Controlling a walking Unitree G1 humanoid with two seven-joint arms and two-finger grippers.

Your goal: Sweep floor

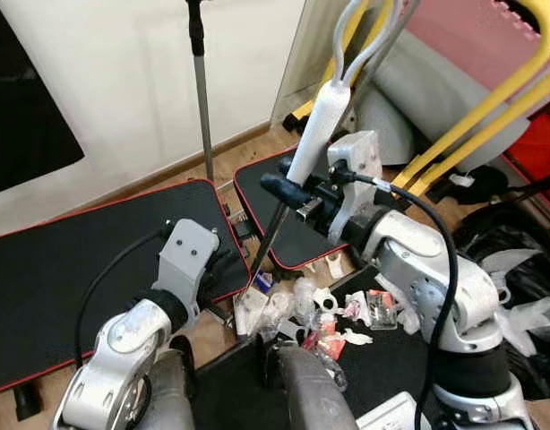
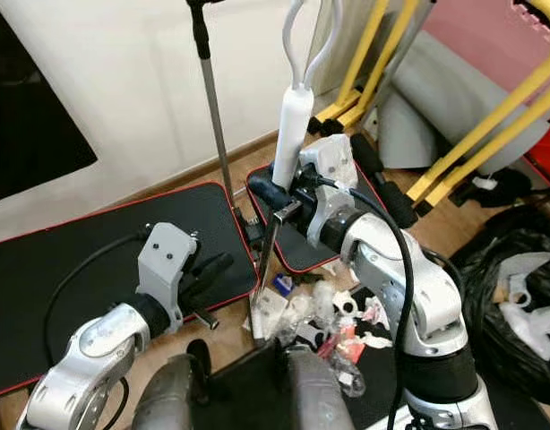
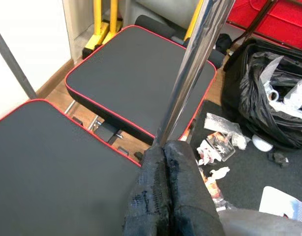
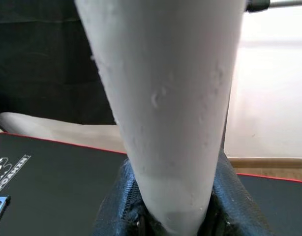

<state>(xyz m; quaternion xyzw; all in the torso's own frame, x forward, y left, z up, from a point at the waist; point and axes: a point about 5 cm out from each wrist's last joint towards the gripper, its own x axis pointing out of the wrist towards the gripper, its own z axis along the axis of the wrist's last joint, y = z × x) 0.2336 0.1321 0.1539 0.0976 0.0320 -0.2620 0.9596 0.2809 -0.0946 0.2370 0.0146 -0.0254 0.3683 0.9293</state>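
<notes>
My right gripper (image 1: 293, 190) is shut on the white foam handle (image 1: 318, 125) of a sweeping tool, held tilted above the floor. Close up, the handle (image 4: 166, 98) sits between the black fingers (image 4: 119, 206). Its thin metal shaft (image 1: 262, 255) slants down to a pile of litter (image 1: 324, 318), wrappers and scraps, on the wooden floor and a black mat. My left gripper (image 3: 164, 147) hangs lower on the left with its fingers pressed together. The shiny shaft (image 3: 195, 64) rises just past their tips; nothing shows between them.
Two black pads with red edging (image 1: 69, 269) (image 1: 270, 193) stand raised off the floor ahead. A second grey pole with a black grip (image 1: 201, 98) stands by the white wall. Yellow tubing (image 1: 472, 125) and a full black rubbish bag (image 3: 269, 108) crowd the right.
</notes>
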